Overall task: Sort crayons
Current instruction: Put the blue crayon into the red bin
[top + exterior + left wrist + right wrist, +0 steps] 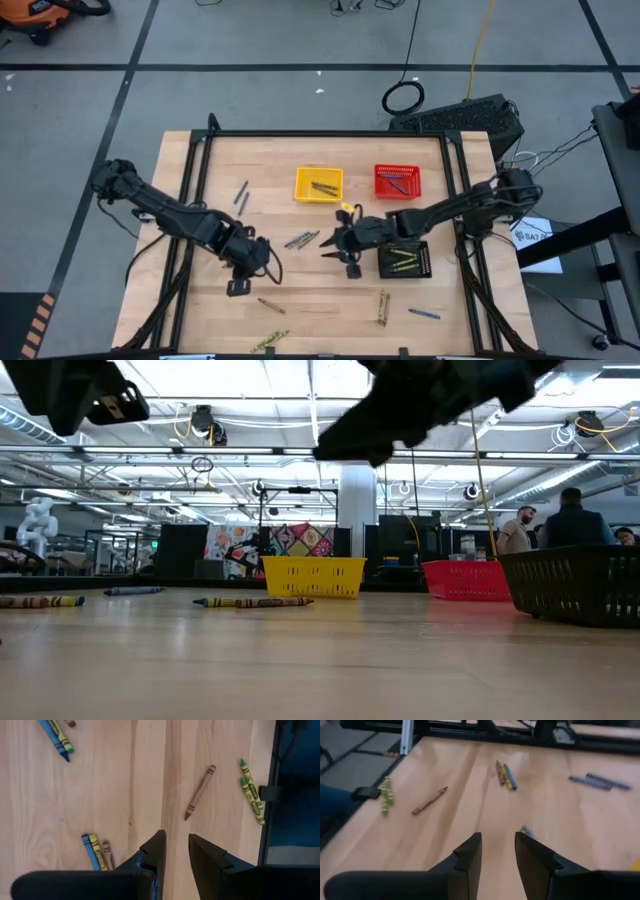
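Ahead of empty, parted left gripper [176, 851]: brown crayon [200, 792], apart.

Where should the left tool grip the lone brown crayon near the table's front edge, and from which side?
Probably at mid-length, coming straight down. The brown crayon lies flat and alone on bare wood, so the fingers can close across its narrow width. The left tool is open and empty, a little short of it.

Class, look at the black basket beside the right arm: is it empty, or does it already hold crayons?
Not empty. In the high view the black basket holds several yellow-olive crayons lying side by side; their exact number is unclear.
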`<control>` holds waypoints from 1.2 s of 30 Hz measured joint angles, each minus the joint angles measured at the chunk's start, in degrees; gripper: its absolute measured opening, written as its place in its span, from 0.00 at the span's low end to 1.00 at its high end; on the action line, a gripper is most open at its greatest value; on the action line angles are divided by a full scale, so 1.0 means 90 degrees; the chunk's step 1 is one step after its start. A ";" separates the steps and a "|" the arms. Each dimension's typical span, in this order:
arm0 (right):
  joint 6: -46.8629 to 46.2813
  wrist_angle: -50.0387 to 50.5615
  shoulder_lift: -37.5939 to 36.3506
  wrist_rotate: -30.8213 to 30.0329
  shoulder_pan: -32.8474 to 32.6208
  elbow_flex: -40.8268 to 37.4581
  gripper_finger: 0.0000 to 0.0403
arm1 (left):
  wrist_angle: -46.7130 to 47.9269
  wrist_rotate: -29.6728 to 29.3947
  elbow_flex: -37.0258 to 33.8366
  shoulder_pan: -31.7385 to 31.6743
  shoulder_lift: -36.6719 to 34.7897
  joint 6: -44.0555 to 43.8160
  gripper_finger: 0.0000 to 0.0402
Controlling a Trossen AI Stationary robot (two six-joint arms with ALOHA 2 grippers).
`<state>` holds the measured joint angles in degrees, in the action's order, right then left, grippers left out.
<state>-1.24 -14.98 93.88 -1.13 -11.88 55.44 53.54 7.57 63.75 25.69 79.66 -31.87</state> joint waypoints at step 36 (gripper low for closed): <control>0.1420 0.1109 0.2694 0.1326 0.1617 0.2213 0.26 | -0.0019 -0.0555 -0.0002 0.0483 0.0000 -0.0261 0.22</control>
<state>11.54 -5.00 118.12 10.81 2.67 75.35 53.36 2.57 63.72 30.04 79.66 -34.22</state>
